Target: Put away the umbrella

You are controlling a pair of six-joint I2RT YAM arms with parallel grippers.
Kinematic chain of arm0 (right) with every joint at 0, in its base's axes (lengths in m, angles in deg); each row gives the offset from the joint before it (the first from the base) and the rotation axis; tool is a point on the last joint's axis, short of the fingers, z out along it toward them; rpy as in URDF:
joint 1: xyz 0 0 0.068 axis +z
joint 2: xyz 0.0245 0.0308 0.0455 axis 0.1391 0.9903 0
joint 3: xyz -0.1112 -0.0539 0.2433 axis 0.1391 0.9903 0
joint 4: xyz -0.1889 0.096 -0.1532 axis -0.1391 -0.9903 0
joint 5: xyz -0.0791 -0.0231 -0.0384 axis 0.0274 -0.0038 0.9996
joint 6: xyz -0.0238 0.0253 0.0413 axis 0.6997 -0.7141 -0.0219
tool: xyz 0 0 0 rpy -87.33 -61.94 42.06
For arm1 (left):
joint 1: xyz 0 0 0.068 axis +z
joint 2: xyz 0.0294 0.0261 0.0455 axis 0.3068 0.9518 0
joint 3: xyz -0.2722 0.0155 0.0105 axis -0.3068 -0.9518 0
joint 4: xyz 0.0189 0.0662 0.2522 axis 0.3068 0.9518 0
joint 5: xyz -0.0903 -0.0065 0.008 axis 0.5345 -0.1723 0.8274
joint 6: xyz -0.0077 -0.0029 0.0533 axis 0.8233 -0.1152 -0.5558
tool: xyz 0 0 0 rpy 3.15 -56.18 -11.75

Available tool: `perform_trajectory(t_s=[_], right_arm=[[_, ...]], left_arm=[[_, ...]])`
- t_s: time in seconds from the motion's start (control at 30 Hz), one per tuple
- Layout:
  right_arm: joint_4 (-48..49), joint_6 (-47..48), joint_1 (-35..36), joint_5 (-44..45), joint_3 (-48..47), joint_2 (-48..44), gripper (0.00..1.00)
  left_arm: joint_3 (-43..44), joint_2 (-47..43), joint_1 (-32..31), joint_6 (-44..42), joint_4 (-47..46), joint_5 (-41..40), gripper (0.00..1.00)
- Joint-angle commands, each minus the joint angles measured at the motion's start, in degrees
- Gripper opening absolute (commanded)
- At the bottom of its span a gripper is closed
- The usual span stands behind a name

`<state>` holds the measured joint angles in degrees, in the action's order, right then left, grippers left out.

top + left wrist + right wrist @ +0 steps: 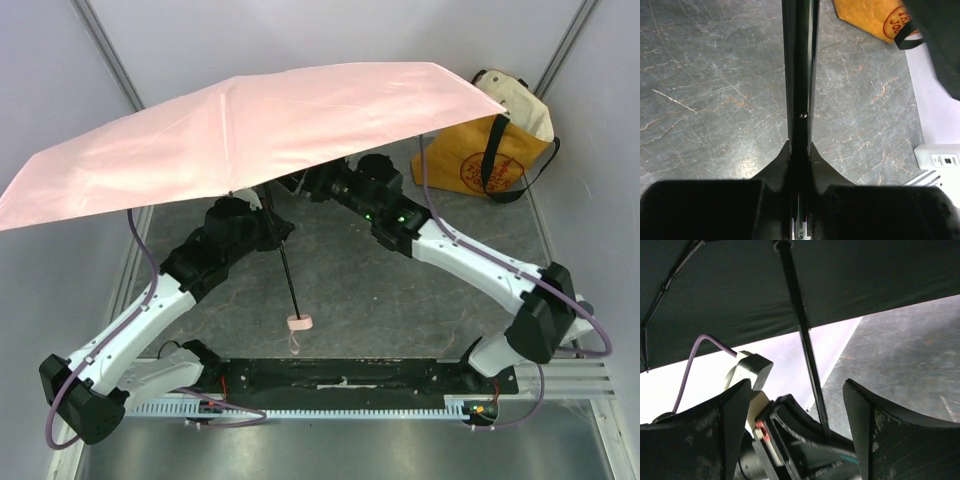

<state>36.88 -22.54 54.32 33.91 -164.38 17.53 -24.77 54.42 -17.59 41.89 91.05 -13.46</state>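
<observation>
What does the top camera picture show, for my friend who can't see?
An open pink umbrella covers part of the table. The left gripper is shut on its black shaft, while the right gripper reaches in beside it. A yellow bag stands at the back right.

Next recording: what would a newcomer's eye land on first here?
The open pale pink umbrella, its canopy spread over both arms across the top view. Beneath it the left gripper is shut on the black shaft, while the right gripper stands open, the shaft showing between its jaws. A yellow tote bag sits at the far right corner.
</observation>
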Motion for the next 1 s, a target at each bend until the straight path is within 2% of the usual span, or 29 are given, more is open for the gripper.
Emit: perform_trajectory(t_s=[0.0,0.13,0.27,0.43,0.47,0.57,0.6,0.63,0.67,0.77,0.8,0.9,0.93,0.97], right_arm=[[6.7,-3.0,2.1,-1.5,-6.1,5.9,0.81],[7.0,-1.6,2.4,-2.2,-9.6,10.2,0.73],[8.3,-1.5,2.6,-1.8,-10.4,12.5,0.5],[6.0,0.9,4.3,-0.4,-12.8,14.1,0.51],[5.9,1.8,4.6,0.1,-12.8,14.0,0.46],[6.1,1.6,4.7,0.6,-12.7,13.8,0.06],[6.5,1.6,4.7,0.3,-12.6,13.3,0.0],[8.3,1.9,4.6,-1.3,-12.0,12.8,0.0],[12.1,2.1,4.2,-4.7,-10.7,11.9,0.0],[20.9,-1.9,1.7,-13.3,-8.2,8.4,0.0],[24.2,-5.0,0.6,-16.2,-7.5,7.5,0.0],[34.5,-10.5,-0.4,-22.2,-6.8,5.9,0.0],[35.2,-11.7,-0.4,-23.1,-7.4,5.6,0.0],[36.4,-13.0,-0.4,-23.6,-7.7,5.5,0.0]], left_arm=[[0.2,-2.6,-0.7,-2.9,-1.0,5.0,0.01],[-4.0,-5.8,-0.8,-3.3,-5.8,9.4,0.02],[-4.7,-7.6,-0.8,-4.7,-5.6,10.0,0.01],[-4.2,-9.1,-0.8,-5.7,-5.0,9.8,0.02],[-3.9,-9.2,-0.8,-5.8,-5.0,10.3,0.02],[-3.3,-9.6,-0.9,-5.6,-4.7,11.5,0.02],[-3.3,-9.9,-0.8,-5.5,-4.7,12.2,0.02],[-3.3,-10.6,-0.7,-5.5,-4.8,13.3,0.02],[-3.5,-12.0,-0.7,-5.6,-5.3,14.3,0.1],[-7.9,-20.7,-0.7,-4.7,-11.4,16.5,0.53],[-10.3,-24.0,-0.7,-3.9,-14.6,17.0,0.62],[-15.2,-30.9,-0.7,0.2,-24.2,20.3,0.74],[-16.0,-31.5,-0.7,1.8,-26.2,22.0,0.78],[-16.2,-31.1,-0.7,2.9,-28.1,23.7,0.88]])
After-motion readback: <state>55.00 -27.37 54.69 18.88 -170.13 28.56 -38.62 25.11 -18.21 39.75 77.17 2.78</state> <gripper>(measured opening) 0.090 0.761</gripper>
